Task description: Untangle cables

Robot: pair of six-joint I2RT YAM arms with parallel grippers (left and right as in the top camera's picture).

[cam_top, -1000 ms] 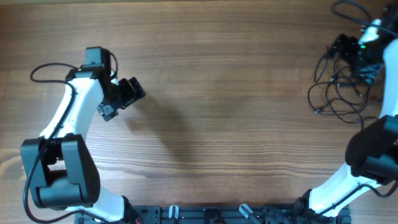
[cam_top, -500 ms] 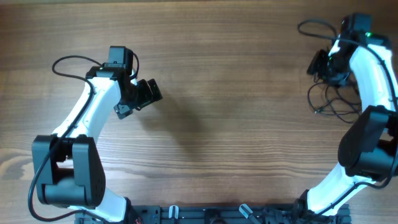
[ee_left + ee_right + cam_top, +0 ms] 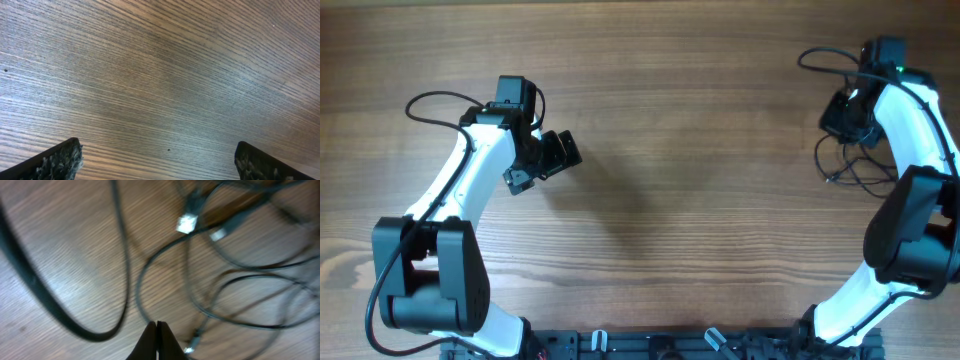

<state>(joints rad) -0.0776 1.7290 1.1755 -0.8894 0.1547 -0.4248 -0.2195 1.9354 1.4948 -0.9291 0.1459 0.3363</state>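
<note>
The cables (image 3: 857,166) are thin black wires lying in loose overlapping loops on the wooden table at the far right. My right gripper (image 3: 841,112) hovers over their upper left part. In the right wrist view its fingers (image 3: 156,326) are pressed together with no wire showing between them. The cables' loops (image 3: 220,282) and a small pale plug (image 3: 185,224) lie blurred beyond the tips. My left gripper (image 3: 560,154) is far off at the left, over bare wood. Its fingertips (image 3: 56,161) stand wide apart, so this gripper (image 3: 157,165) is open and holds nothing.
A thicker black arm cable (image 3: 35,297) (image 3: 820,52) curves across the left of the right wrist view and arcs above the right arm. The left arm's own cable (image 3: 430,100) loops beside it. The table's right edge lies close to the wires.
My right gripper has shut, and the arm swung left and down over the wires. The left arm moved right early on, then held still.
</note>
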